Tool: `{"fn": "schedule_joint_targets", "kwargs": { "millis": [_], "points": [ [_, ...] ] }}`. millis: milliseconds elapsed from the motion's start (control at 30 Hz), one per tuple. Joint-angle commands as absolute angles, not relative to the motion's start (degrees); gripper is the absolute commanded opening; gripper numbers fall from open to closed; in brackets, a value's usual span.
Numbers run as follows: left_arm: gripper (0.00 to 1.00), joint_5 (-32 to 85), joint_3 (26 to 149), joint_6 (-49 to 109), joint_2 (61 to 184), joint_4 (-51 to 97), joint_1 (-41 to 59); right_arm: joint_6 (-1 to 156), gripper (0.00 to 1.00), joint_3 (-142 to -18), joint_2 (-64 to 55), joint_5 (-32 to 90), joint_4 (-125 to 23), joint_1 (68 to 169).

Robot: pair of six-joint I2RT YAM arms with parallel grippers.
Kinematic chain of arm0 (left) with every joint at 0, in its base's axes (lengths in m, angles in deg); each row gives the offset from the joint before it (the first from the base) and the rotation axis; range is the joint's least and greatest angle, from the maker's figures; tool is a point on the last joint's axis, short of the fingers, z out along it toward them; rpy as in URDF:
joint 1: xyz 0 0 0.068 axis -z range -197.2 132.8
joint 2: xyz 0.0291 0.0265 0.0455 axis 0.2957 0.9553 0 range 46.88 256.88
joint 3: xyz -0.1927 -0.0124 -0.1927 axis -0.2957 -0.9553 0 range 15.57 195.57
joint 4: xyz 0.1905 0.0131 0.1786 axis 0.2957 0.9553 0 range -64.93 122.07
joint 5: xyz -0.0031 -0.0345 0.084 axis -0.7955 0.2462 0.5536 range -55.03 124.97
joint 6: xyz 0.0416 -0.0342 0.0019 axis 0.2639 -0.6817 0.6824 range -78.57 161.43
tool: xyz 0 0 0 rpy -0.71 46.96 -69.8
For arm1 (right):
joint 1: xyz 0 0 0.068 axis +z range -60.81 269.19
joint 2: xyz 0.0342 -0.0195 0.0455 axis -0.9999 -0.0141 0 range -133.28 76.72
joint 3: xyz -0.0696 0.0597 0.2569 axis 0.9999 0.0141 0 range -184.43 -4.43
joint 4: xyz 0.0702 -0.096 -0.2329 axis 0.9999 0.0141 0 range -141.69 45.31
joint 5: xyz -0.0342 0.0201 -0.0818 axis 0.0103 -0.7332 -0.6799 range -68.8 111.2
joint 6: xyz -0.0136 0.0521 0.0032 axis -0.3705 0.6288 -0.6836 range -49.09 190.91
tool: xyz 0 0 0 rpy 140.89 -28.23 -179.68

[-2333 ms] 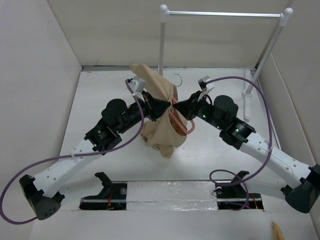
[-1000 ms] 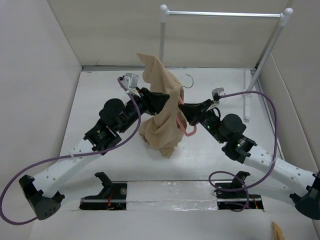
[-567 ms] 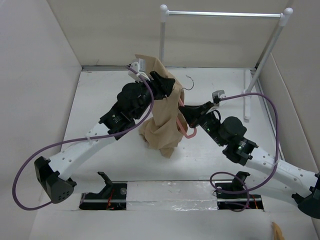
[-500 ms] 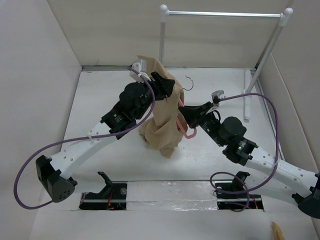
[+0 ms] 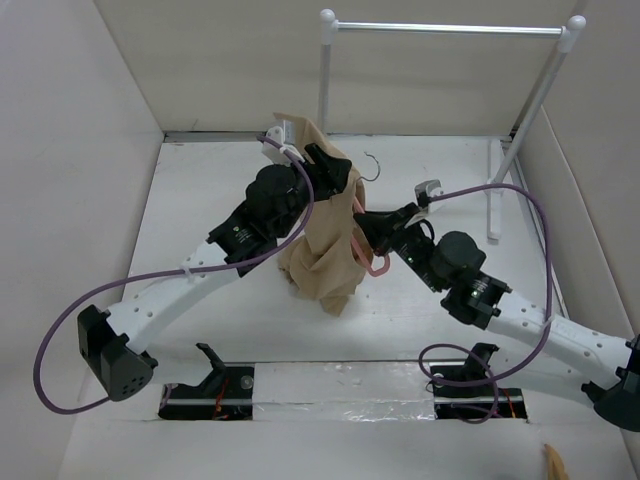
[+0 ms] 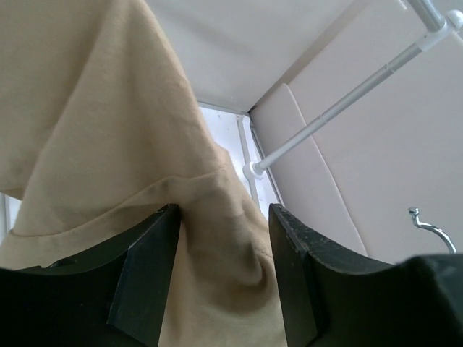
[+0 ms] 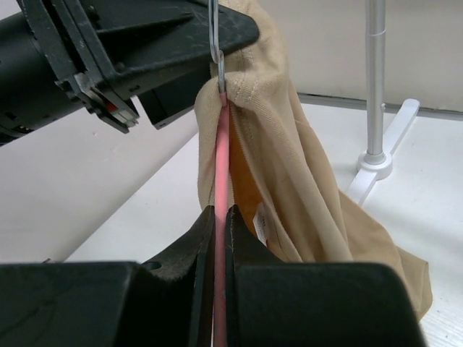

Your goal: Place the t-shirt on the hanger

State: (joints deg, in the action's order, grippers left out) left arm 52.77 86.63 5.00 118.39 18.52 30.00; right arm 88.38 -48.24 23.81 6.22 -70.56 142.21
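The tan t-shirt (image 5: 322, 250) hangs in mid-air at the centre of the table, draped over the salmon-pink hanger (image 5: 377, 264), and its lower folds reach the tabletop. The hanger's silver hook (image 5: 372, 166) pokes out above the cloth. My right gripper (image 7: 221, 213) is shut on the hanger's pink bar (image 7: 221, 155), below the hook (image 7: 215, 36) and the shirt's collar (image 7: 249, 90). My left gripper (image 6: 224, 217) sits at the shirt's top, left of the hook. Its fingers (image 6: 148, 267) stand apart, with loose tan cloth (image 6: 108, 130) bulging between them unpinched.
A white-posted rack (image 5: 325, 75) with a metal rail (image 5: 450, 28) stands at the back right, its foot (image 5: 495, 185) on the table. White walls close in on the left, the back and the right. The purple cables loop beside both arms.
My left arm has moved toward the back, to the shirt's top and its jaws have widened. The right gripper, still holding the hanger, has shifted slightly right.
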Motion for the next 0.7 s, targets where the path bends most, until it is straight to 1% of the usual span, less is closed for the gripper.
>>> {"fn": "schedule_joint_targets", "kwargs": {
  "millis": [0, 167, 333, 367, 400, 467, 500, 533, 567, 667],
  "points": [
    [0.48, 51.32, 86.24, 3.37, 118.60, 12.07, 30.26, 86.38, 0.00, -52.24, 22.84, 5.30, -75.86, 144.20],
    [0.45, 50.97, 84.74, 2.49, 119.48, 9.34, 30.26, 85.67, 0.00, -53.38, 20.65, 4.59, -76.56, 144.91],
    [0.40, 50.35, 80.36, 0.47, 118.61, 6.00, 30.26, 85.32, 0.00, -53.65, 18.27, 3.71, -78.14, 146.05],
    [0.37, 50.18, 79.38, 0.30, 118.17, 3.91, 30.26, 85.24, 0.00, -53.74, 18.01, 3.71, -78.41, 146.06],
    [0.26, 49.74, 78.85, 0.21, 117.90, 3.28, 30.26, 85.23, 0.00, -53.82, 17.66, 3.62, -78.32, 146.06],
    [0.16, 49.91, 79.02, 0.38, 117.29, 4.06, 30.26, 85.24, 0.00, -53.91, 17.39, 3.18, -78.41, 146.06],
    [0.08, 50.08, 79.11, 0.47, 117.11, 4.41, 30.26, 85.32, 0.00, -53.91, 17.13, 3.09, -78.84, 146.06],
    [0.04, 50.09, 78.68, 0.56, 116.41, 4.50, 30.26, 85.24, 0.00, -53.91, 16.61, 3.09, -78.85, 146.06],
    [0.00, 50.17, 78.24, 0.47, 115.97, 3.89, 30.26, 85.32, 0.00, -53.91, 16.43, 3.27, -78.85, 146.06],
    [0.00, 49.91, 77.96, 0.99, 115.18, 4.14, 30.26, 85.76, 0.00, -53.65, 16.51, 3.45, -78.41, 146.06]
  ]
}}
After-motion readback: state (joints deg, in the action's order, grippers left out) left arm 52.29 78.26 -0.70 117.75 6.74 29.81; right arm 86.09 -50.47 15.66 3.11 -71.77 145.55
